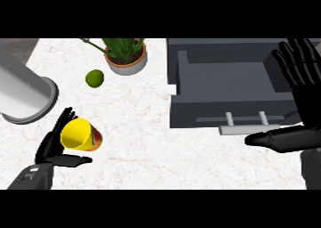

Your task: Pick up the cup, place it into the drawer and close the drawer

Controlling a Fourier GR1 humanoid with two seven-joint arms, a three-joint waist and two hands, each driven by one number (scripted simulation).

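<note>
The white marble-look counter top (pixel 143 129) is smooth, the yellow cup (pixel 80 134) glossy like plastic, the open grey drawer (pixel 232 84) matt, its pale bar handle (pixel 245 129) metallic, the big grey cylinder (pixel 22 91) brushed-metal.

Yellow cup (pixel 77 134), red band; green lime (pixel 95 78); white marbled desk (pixel 137 147); dark grey drawer (pixel 229 84); black robot hands

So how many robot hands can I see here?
2. The left hand is at the lower left beside the yellow cup; the right hand is at the right edge, by the open drawer.
</note>
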